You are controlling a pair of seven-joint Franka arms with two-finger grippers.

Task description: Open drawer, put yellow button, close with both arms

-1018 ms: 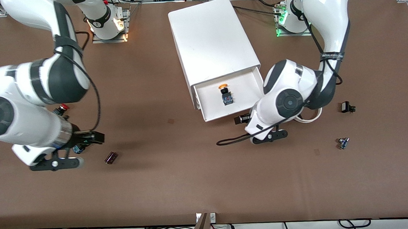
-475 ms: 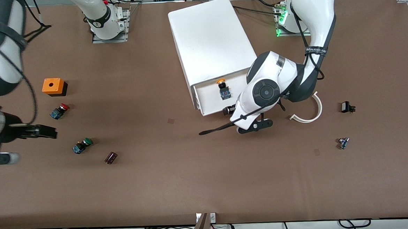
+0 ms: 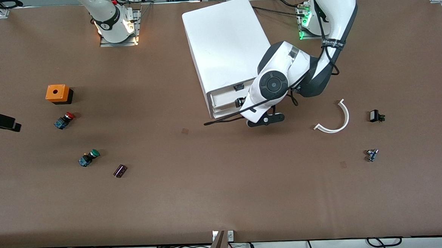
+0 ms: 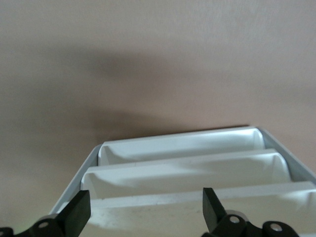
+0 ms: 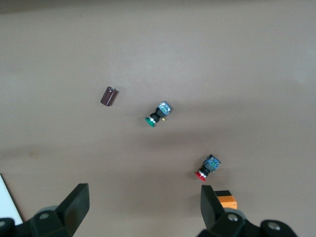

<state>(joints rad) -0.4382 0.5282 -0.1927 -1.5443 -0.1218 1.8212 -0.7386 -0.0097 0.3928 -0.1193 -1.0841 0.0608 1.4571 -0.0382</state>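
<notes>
Drawer (image 3: 225, 95) white, shallow, still partly open.

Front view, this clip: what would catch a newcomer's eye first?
The big white cabinet at the middle of the table's robot edge, with the left arm's bulky wrist crowding its drawer fronts; the left gripper is open at the top drawer, which is still partly open. Next, the orange box toward the right arm's end, with the red button and green button nearer the camera. The right gripper is open high over them.
</notes>
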